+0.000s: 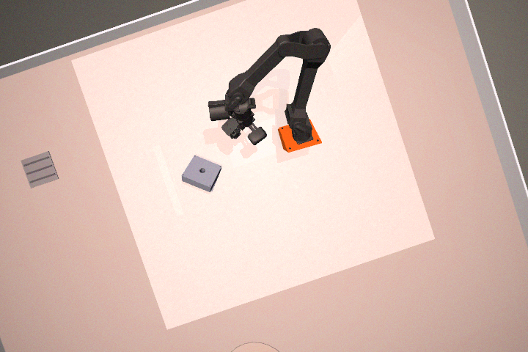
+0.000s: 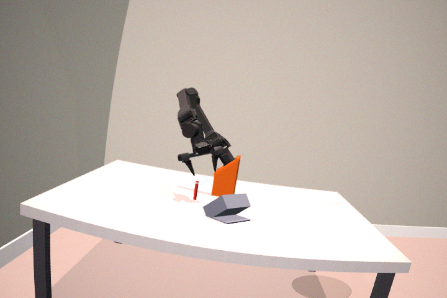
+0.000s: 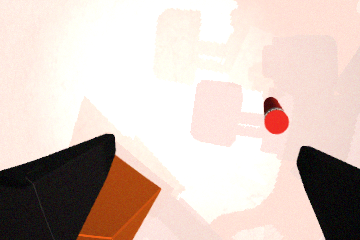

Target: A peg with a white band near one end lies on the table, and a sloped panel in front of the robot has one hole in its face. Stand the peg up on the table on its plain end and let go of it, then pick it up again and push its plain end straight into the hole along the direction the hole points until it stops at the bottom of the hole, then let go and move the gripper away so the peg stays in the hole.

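The red peg [image 2: 195, 190] [image 3: 276, 121] stands upright on the table, white band near its top end. In the wrist view I look down on its red top, right of the middle between the fingers. In the top view the arm hides it. My gripper [image 1: 244, 133] [image 2: 204, 173] [image 3: 208, 150] is open and empty, pointing down, with its fingertips above the peg's height. The grey sloped panel [image 1: 193, 174] [image 2: 234, 200] stands apart from the peg. Its hole [image 1: 202, 170] shows in the top view as a dark round opening; the exterior view shows no hole.
The orange robot base [image 1: 286, 141] [image 2: 225, 179] [image 3: 125, 197] stands close to the gripper's side, beyond the left finger in the wrist view. The arm arches high above the table [image 1: 308, 215] [image 2: 112, 212]. Shadows of the arm fall around the peg.
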Robot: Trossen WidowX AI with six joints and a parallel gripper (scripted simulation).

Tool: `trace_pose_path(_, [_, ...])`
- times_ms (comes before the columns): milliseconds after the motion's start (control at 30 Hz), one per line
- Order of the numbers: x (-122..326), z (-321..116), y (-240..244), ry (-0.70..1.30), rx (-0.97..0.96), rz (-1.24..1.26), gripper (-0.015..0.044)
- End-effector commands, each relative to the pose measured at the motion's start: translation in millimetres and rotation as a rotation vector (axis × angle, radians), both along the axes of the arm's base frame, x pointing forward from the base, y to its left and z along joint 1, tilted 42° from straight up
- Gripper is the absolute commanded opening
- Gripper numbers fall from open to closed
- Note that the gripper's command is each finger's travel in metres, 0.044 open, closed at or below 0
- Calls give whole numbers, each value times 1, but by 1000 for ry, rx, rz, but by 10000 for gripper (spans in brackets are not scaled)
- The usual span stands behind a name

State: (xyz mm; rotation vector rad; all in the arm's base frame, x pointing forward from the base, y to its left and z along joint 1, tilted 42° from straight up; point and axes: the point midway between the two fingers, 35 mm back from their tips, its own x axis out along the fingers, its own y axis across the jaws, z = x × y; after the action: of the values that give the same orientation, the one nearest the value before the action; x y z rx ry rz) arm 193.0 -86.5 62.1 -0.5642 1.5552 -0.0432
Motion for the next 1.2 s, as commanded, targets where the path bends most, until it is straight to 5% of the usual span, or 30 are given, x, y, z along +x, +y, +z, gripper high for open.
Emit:
trace_pose_path(0, [7,5,-3,43,-114,-10,440])
trace_pose_path(267, [23,15,-5,85,-342,6,440])
trace_pose_path(1167, [23,-6,-23,113,-346,51,440])
